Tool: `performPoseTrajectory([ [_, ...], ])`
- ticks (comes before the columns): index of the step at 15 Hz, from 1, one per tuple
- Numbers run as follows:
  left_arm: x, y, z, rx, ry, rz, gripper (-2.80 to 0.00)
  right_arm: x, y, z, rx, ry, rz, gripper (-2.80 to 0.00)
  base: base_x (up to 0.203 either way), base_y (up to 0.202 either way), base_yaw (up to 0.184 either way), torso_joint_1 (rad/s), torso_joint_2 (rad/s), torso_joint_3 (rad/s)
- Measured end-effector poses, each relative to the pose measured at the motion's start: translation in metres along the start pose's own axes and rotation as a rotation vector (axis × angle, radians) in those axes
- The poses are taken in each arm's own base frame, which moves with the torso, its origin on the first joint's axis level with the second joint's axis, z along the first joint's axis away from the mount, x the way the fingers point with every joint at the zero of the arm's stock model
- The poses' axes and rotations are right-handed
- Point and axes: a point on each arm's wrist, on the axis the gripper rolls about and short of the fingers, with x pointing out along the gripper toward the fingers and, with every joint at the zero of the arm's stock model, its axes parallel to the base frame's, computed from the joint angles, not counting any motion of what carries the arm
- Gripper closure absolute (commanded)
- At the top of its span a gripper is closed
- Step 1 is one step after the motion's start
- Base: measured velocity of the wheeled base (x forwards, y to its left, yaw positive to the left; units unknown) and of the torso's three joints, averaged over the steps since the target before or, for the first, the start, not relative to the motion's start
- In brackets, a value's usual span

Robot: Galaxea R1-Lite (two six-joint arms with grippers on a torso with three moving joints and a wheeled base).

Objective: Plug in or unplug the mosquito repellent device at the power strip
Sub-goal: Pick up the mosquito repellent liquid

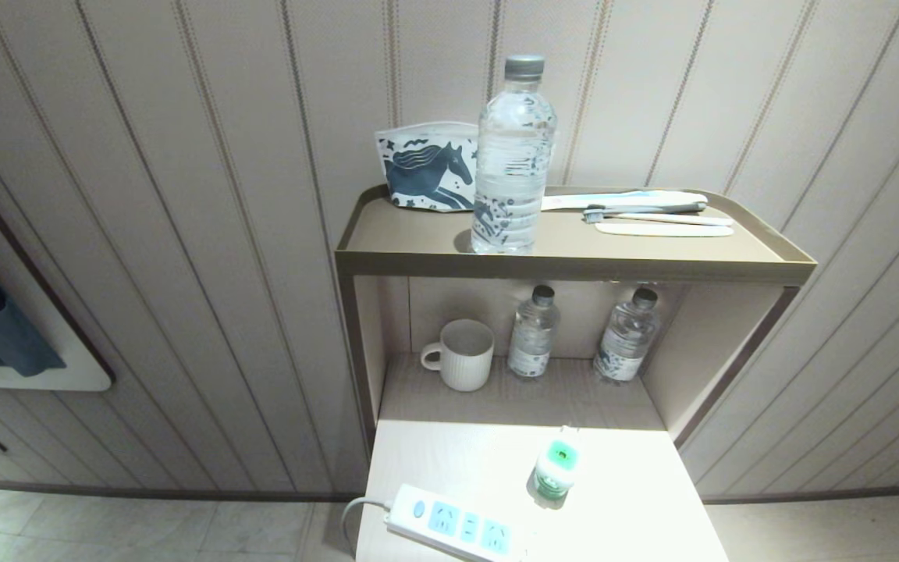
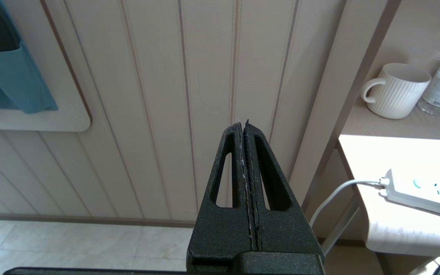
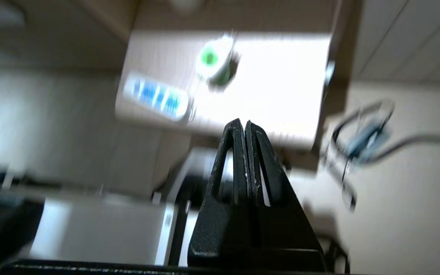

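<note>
Both grippers clamped, empty | mosquito repellent device (image 1: 556,468): translucent green, upright | power strip (image 1: 453,531): flat white bar

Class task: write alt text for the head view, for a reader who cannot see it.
A mosquito repellent device stands unplugged on a pale bedside surface, apart from a white power strip lying nearer the camera. Behind, a shelf niche holds a white mug and two small water bottles; neither arm is in view.
</note>
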Motion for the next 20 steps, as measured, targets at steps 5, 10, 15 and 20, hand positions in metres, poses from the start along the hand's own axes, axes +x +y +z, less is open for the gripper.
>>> performPoseTrajectory([
  [5, 0.0, 0.0, 0.0, -0.001, -0.002, 0.0, 0.0, 0.037, 0.005, 0.006, 0.006, 0.467, 0.012, 0.0, 0.0, 0.0, 0.0, 0.0, 0.0, 0.0],
  [10, 0.0, 0.0, 0.0, -0.001, -0.003, 0.0, 0.0, 0.066, 0.021, 0.007, -0.139, 0.591, 0.068, 0.0, 0.0, 0.0, 0.0, 0.0, 0.0, 0.0],
  [15, 0.0, 0.0, 0.0, -0.001, -0.003, 0.0, 0.0, 0.103, 0.045, -0.007, -0.295, 0.576, -0.053, 0.0, 0.0, 0.0, 0.0, 0.0, 0.0, 0.0],
  [20, 0.0, 0.0, 0.0, -0.001, -0.003, 0.0, 0.0, 0.108, 0.067, -0.019, -0.444, 0.586, -0.021, 0.0, 0.0, 0.0, 0.0, 0.0, 0.0, 0.0],
])
